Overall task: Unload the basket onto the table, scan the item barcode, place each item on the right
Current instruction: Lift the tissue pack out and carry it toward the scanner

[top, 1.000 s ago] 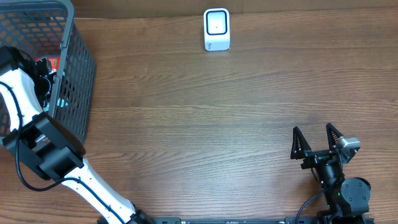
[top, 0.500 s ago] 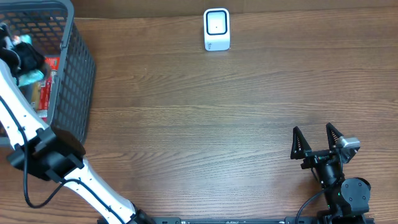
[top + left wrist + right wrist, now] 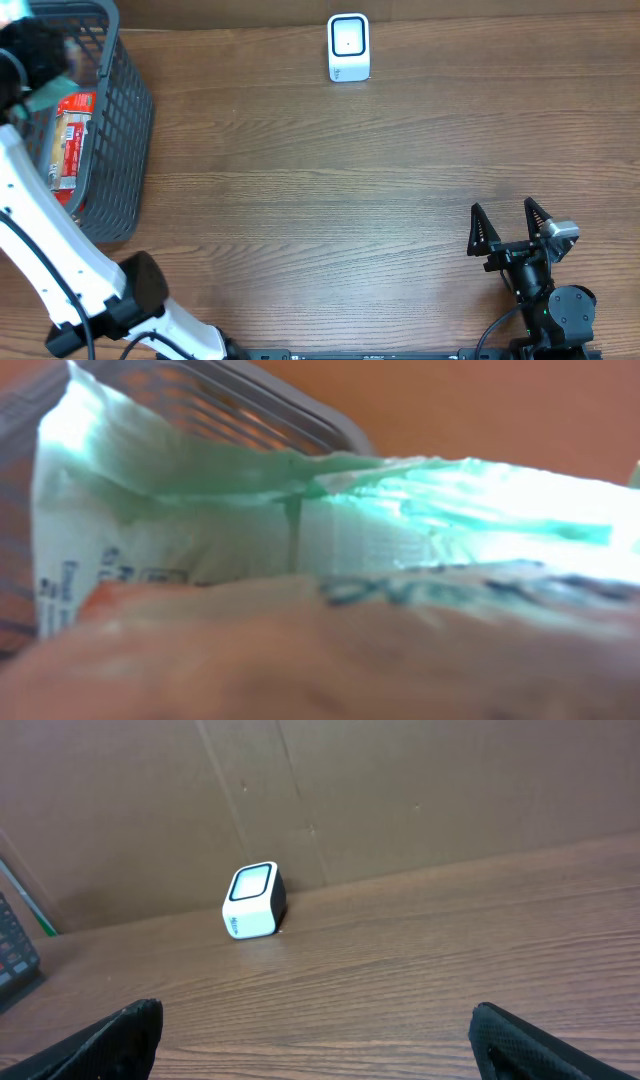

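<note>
A wooden table carries a grey wire basket at its far left corner, with the white left arm reaching up along the edge beside it. The left gripper hangs over the basket's rim, its jaws half-closed on a green-and-white packet. The packet fills the blurred wrist view, so its print cannot be read and the hold looks firm rather than certain. A red-and-orange pack lies inside the basket. At the near right, the right gripper sits low with jaws spread wide and empty. The white scanner stands at the far edge, well apart from both.
</note>
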You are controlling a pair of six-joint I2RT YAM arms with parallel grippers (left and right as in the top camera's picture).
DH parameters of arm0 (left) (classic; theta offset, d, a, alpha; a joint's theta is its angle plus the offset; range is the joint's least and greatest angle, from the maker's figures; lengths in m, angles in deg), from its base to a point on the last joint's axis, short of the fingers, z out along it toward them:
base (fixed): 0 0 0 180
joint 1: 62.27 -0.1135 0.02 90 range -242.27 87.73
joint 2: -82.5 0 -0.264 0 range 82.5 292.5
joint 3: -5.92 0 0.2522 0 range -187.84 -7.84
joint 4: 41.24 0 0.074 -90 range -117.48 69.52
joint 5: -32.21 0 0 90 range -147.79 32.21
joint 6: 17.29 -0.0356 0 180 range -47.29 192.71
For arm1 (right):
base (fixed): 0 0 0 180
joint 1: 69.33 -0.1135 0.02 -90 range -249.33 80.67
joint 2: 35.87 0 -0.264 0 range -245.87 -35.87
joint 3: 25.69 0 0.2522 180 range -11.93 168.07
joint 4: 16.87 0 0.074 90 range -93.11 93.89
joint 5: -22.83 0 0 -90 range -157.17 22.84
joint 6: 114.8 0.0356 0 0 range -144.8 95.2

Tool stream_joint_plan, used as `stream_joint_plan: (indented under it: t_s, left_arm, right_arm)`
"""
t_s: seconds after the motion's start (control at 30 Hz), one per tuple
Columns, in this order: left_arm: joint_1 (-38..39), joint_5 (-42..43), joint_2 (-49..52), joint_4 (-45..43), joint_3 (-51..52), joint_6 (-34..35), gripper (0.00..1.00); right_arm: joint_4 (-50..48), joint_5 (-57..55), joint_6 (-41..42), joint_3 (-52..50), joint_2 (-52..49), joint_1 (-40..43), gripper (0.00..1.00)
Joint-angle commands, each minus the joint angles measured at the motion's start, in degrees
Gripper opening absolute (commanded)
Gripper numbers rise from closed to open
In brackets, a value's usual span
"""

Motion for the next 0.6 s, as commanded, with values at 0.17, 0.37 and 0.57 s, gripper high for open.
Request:
stream_joint_plan:
  t_s: [0.17,0.37,0.57]
  left_arm:
    - [16.7,-13.2,-0.3,10.5,-1.0,11.1,0.4]
    - [29.6,-17.4,0.6,11.6,3.5,15.2,0.36]
    - [40.6,-21.0,0.8,8.9,14.8,22.9,0.38]
  right_arm:
    - [-0.1,0.1,0.0,-0.6,0.5,0.4,1.0]
    - [-0.1,0.1,0.0,-0.6,0.5,0.4,1.0]
    - [-0.1,0.1,0.0,-0.6,0.5,0.4,1.0]
